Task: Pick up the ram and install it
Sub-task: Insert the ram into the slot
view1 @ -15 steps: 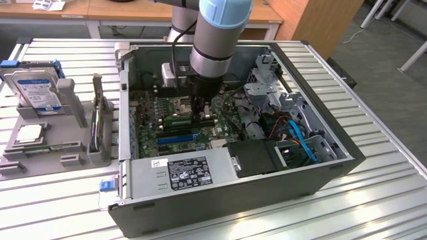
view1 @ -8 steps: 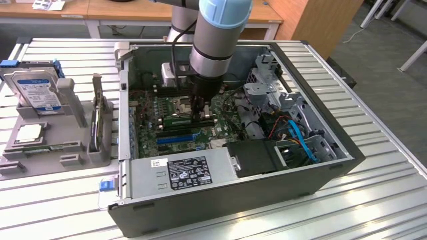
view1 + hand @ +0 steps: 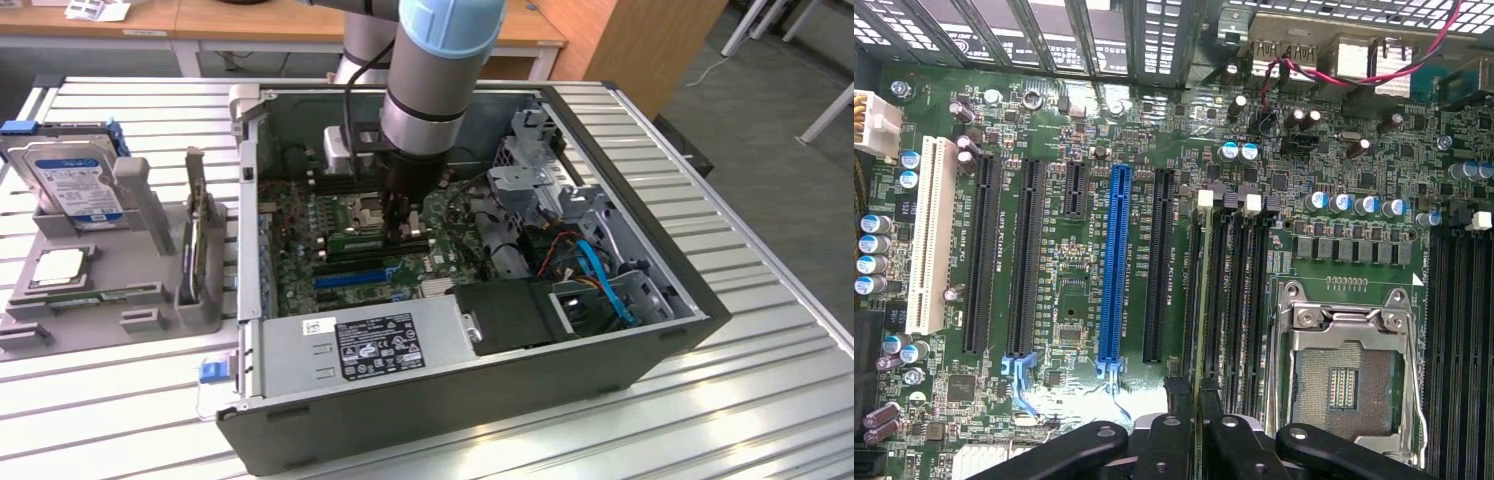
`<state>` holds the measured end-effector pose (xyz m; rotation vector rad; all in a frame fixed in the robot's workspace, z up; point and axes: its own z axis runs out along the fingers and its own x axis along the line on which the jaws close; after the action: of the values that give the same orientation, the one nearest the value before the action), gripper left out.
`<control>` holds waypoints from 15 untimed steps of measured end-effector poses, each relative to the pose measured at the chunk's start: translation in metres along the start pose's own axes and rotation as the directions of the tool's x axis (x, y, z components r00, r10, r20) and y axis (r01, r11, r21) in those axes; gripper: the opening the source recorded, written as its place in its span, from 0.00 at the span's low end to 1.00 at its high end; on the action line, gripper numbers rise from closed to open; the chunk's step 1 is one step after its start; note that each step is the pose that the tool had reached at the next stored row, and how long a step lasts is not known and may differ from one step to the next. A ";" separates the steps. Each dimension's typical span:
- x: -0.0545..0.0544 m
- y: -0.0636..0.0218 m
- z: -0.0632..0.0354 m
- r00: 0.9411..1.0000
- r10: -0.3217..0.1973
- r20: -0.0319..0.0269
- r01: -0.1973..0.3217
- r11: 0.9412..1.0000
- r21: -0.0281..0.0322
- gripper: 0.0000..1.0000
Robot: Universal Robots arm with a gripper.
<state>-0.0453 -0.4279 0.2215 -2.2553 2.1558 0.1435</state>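
Slatted metal table carrying an open computer case at the centre of the exterior view; wooden desks line the upper edge. A grey holder with a hard drive stands at the exterior view's left. The arm, cut off above, reaches into the case. Wrist view: the gripper is clamped on the ram, seen edge-on along a memory slot between the blue slot and the processor socket; its seating depth cannot be told.

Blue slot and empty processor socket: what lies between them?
In the wrist view: one black slot, then the memory slots, with the ram edge-on in the hand.
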 end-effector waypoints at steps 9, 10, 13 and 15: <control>0.000 0.0004 0.0000 1.000 -0.004 0.000 0.004 1.000 0.000 0.14; 0.000 0.0006 0.0000 1.000 -0.006 0.000 0.006 1.000 -0.001 0.14; 0.000 0.0006 0.0000 1.000 -0.013 -0.001 0.013 1.000 -0.001 0.14; 0.000 0.0007 0.0000 1.000 -0.015 -0.001 0.015 1.000 -0.001 0.14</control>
<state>-0.0459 -0.4280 0.2215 -2.2717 2.1395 0.1437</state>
